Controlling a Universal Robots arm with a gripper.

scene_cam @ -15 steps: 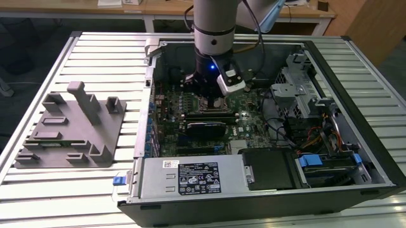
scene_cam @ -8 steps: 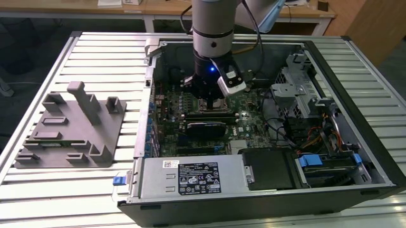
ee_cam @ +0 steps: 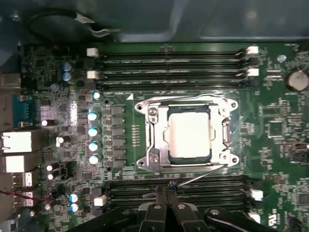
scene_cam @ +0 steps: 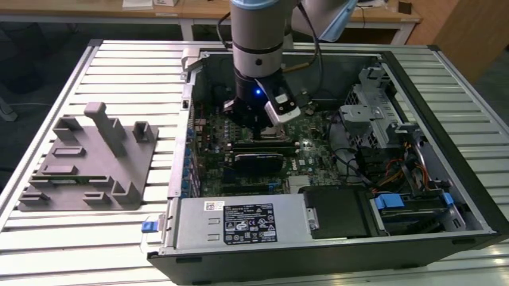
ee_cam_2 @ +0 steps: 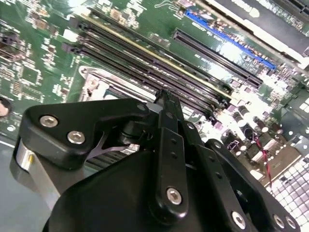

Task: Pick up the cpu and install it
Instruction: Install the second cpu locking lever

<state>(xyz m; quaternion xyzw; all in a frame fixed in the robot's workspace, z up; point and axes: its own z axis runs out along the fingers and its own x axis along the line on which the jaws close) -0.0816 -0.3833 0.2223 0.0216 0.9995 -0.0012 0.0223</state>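
Observation:
The cpu (ee_cam: 189, 133), a square chip with a silvery top, lies flat in the motherboard socket with the metal retention frame (ee_cam: 150, 140) around it. In the first wrist view my gripper (ee_cam: 166, 192) sits beside the socket over the memory slots, its two black fingers pressed together and shut. The thin socket lever (ee_cam: 203, 175) runs slanted from the socket's corner to my fingertips; I cannot tell whether they pinch it. In the second wrist view the gripper (ee_cam_2: 164, 96) points at the socket's edge (ee_cam_2: 94, 79). In the exterior view the gripper (scene_cam: 258, 126) is low inside the open computer case.
The case walls (scene_cam: 445, 71) surround the board. A black card (scene_cam: 258, 161) and the power supply (scene_cam: 238, 223) lie toward the case's near side, and drive cages with cables (scene_cam: 382, 119) stand at the exterior view's right. A grey fixture tray (scene_cam: 87, 161) rests on the slatted table at the left.

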